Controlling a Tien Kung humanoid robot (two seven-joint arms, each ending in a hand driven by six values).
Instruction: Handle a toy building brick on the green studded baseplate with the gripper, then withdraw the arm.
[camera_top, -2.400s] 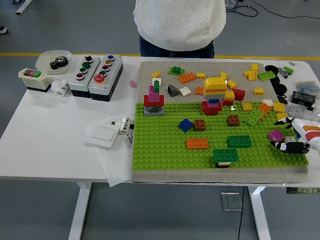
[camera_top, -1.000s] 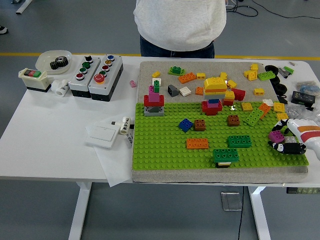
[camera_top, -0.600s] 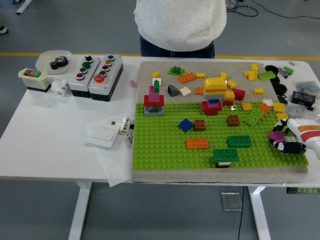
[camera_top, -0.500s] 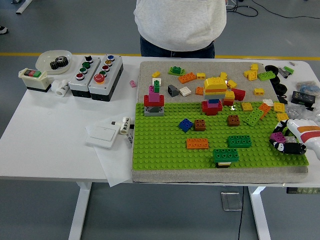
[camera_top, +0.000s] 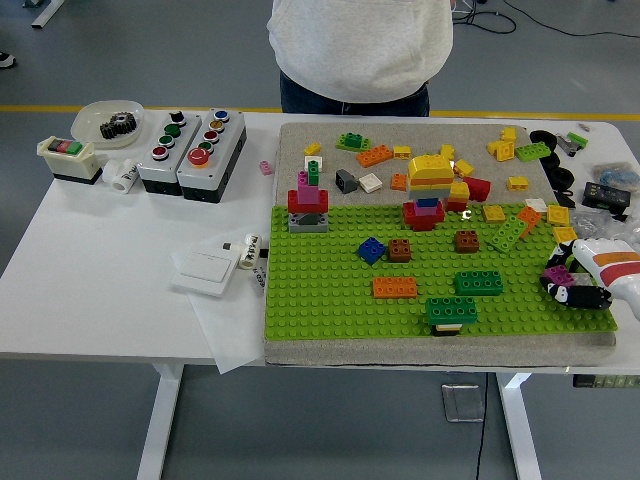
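White table (camera_top: 100, 300), seen from above, with a person's light torso (camera_top: 360, 45) at the far edge. Green studded baseplate (camera_top: 330, 300) on a grey mat (camera_top: 300, 140), covering the near right part of the tabletop. Scattered across plate and mat: two dark green bricks (camera_top: 479, 282), an orange brick (camera_top: 395, 287), a red stack (camera_top: 308, 200), a yellow-domed cluster (camera_top: 431, 168), smaller loose pieces toward the far right. At the plate's right edge, the right hand (camera_top: 578, 285), white-shelled with black fingers (camera_top: 585, 297), entering from the right. Fingers curled around a small purple brick (camera_top: 558, 275), apparently gripping it; contact on the hidden side not visible. Brick at the leftward tip of the hand, at or just above the studs, too small to read its long axis. Free plate surface directly left of the brick; hand body to its right, so any withdrawal presumably rightward, off the edge. Left arm absent from view, leaving the right hand the only one near.
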